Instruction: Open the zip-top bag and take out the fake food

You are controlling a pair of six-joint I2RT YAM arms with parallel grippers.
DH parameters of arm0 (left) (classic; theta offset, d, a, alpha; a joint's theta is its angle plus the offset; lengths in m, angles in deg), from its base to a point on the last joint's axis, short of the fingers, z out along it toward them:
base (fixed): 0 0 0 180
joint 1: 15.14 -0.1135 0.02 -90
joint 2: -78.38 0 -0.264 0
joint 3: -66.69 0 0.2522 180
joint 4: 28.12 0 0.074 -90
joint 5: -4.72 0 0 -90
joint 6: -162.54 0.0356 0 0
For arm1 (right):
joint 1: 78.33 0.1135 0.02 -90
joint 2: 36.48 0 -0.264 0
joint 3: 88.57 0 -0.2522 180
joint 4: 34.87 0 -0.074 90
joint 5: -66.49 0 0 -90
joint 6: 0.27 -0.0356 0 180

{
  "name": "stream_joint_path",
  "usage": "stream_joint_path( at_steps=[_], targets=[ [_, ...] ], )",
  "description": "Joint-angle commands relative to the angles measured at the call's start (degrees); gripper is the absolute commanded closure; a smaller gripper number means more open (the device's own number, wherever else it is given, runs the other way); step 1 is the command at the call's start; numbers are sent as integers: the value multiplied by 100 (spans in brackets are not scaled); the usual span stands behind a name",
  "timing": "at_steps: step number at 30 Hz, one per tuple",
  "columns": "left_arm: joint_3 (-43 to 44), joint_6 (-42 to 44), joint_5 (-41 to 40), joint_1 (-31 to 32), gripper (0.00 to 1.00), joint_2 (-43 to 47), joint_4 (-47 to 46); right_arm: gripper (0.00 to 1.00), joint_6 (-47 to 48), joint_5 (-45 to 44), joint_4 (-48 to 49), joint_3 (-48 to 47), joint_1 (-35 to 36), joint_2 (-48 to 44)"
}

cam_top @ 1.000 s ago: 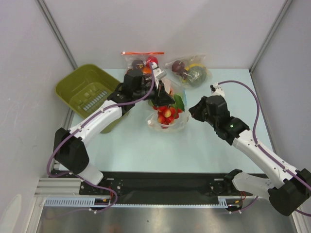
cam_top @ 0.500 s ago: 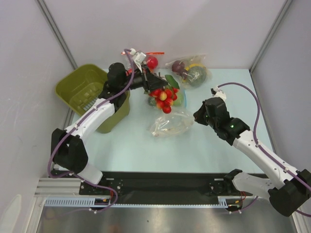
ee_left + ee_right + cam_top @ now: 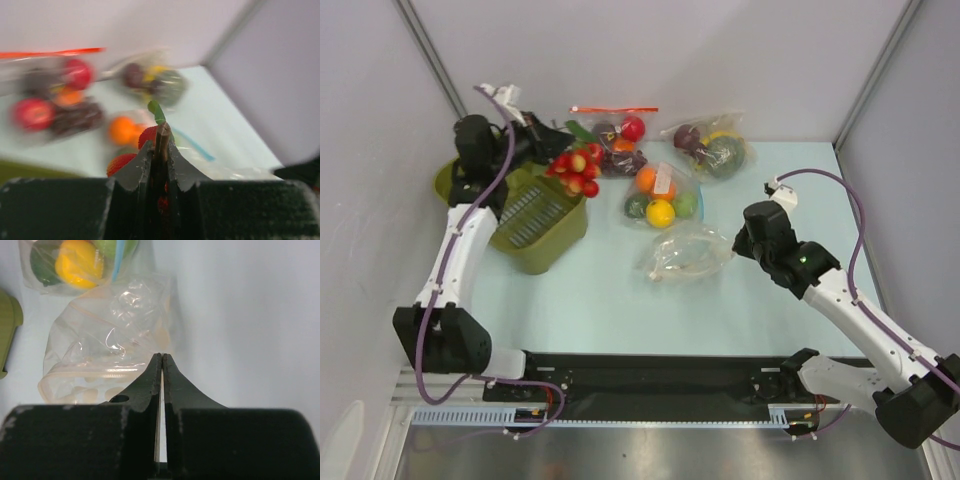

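Left fingers [image 3: 161,142] clamped on the fake food [image 3: 576,170]; right fingers [image 3: 162,362] closed by one zip-top bag [image 3: 685,255], three fruit bags [image 3: 660,195] beyond.

The zip-top bag [image 3: 685,255] lies mid-way across the table [image 3: 620,300]. The fake food [image 3: 577,170] hangs above the bin [image 3: 535,225] at the left edge. Fruit bags [image 3: 715,145] line the far edge.

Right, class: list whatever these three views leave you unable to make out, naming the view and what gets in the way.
- Left wrist view: blur smears the bags behind; their contents cannot be named.
- Left wrist view: the left gripper covers most of the fake food.
- Right wrist view: the shut right gripper overlaps the zip-top bag; whether it pinches plastic is unclear.
- Top external view: the left arm hides part of the green bin.
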Motion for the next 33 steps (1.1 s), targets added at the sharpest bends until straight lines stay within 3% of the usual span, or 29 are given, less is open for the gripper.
stream_joint_path(
  at_steps=[1,8,9,13,15,16,17,19,20,21,22,23,33],
  targets=[
    [-348,608,-989,-952,100,386,880,97,43,-400,-127,-251,-47,-31],
    [-508,1223,-2467,-1237,99,255,1443,81,130,-462,-92,-312,-65,-13],
    [-482,1258,-2555,-1254,100,202,1478,67,148,-453,-127,-339,-74,4],
    [-499,1312,-2704,-1254,100,105,1514,29,148,-506,-215,-374,-65,13],
    [-508,1277,-2792,-1263,97,53,1566,17,131,-541,-224,-400,-83,-13],
    [-499,1242,-2958,-1272,90,35,1601,15,131,-593,-224,-444,-83,-13],
    [-508,1233,-3021,-1281,75,18,1671,14,122,-628,-224,-479,-83,-22],
    [-508,1250,-3021,-1316,71,-26,1698,12,175,-690,-224,-541,-83,-22],
    [-508,1241,-3030,-1307,56,-35,1707,12,183,-690,-215,-593,-91,-22],
    [-508,1198,-3056,-1307,21,-53,1733,12,236,-699,-206,-611,-91,-5],
    [-517,1154,-3091,-1307,21,-53,1742,12,236,-708,-197,-629,-91,4],
    [-526,1110,-3213,-1316,1,-62,1768,11,254,-691,-197,-672,-91,22],
    [-394,986,-3153,-1307,0,35,1935,10,605,-682,4,-690,-135,-4]
  ],
)
